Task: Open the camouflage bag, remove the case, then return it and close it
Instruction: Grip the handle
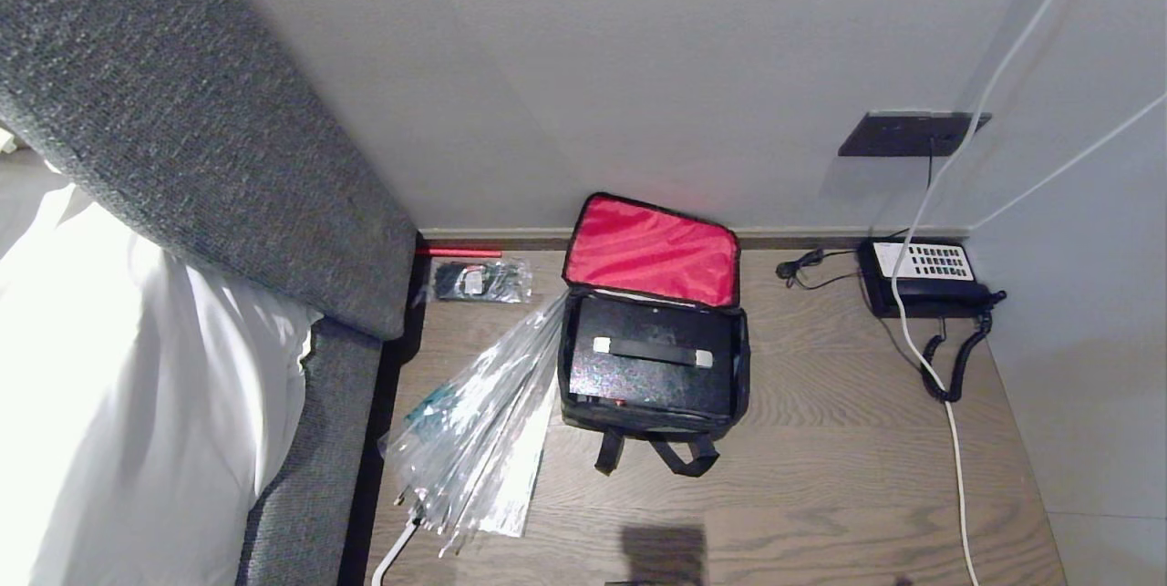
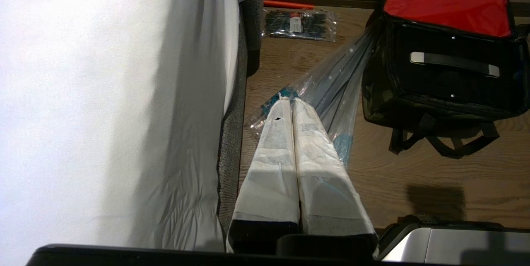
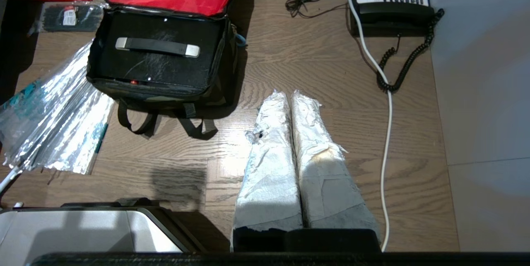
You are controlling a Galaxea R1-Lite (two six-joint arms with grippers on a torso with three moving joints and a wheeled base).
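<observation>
The camouflage bag (image 1: 653,404) sits on the wood-grain floor (image 1: 821,477) with its lid thrown back against the wall, the bright red lining (image 1: 651,251) showing smooth and slightly sheened. Its soft fabric walls are dark green, brown and black, edged with black zipper tape, and two black webbing straps (image 1: 679,456) loop out flat from the side facing the robot. Inside lies the case (image 1: 651,356), flat, rectangular and glossy black with a faint sparkle, a black handle (image 1: 651,351) on pale end mounts across its top and a small red latch at the edge nearest the robot.

The left hand (image 2: 290,102), wrapped in pale padded tape, has its two fingers pressed together; the bag lies ahead of it and off to its right, with the clear crinkled plastic umbrella (image 2: 331,92) just past its tips. The right hand (image 3: 290,96), in the same worn wrapping, is likewise closed and holds nothing; the bag lies ahead and to its left, well apart. A black-and-white telephone (image 3: 391,3) with a coiled cord stands ahead to its right, by the wall.
</observation>
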